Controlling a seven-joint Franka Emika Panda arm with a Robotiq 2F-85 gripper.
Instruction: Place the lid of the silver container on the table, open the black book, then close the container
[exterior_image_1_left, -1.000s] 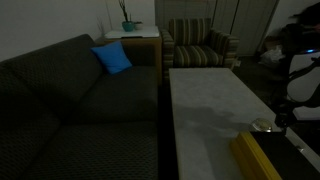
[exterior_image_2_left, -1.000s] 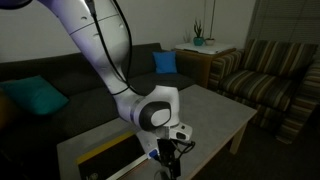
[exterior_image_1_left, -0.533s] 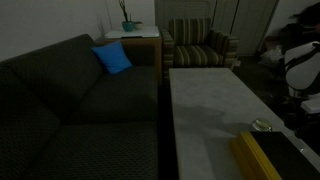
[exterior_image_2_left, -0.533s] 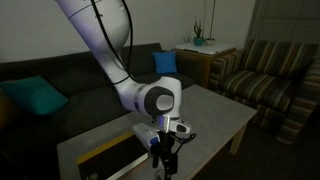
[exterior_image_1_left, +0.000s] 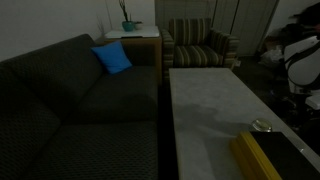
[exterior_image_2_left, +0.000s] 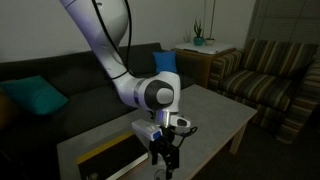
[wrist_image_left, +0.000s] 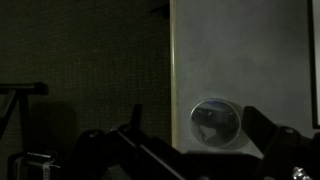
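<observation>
Two dark fingers (wrist_image_left: 262, 127) are seen at the lower edge of the wrist view, spread wide and holding nothing. The silver container (wrist_image_left: 215, 122) lies between them on the pale bench (wrist_image_left: 240, 50). The container is shown as a small round tin with a shiny, reflecting top. Whether that top face is the lid cannot be told in the dim picture. The tin is set near one long edge of the bench, and a dark patterned surface is seen past that edge. In an exterior view the black book (exterior_image_1_left: 278, 156) is found just beside the container, laid flat with its black cover upward and a yellow side turned outward. In an exterior view the white arm (exterior_image_2_left: 112, 50) is bent over the bench with the fingers pointed down at a slant. The container itself is made out there. Well apart from the container, a dark sofa (exterior_image_1_left: 70, 105) is placed along the bench and a blue cushion (exterior_image_1_left: 113, 58) is propped on it. A striped armchair (exterior_image_1_left: 200, 45) is seen farther from the container, past the bench's far end.
</observation>
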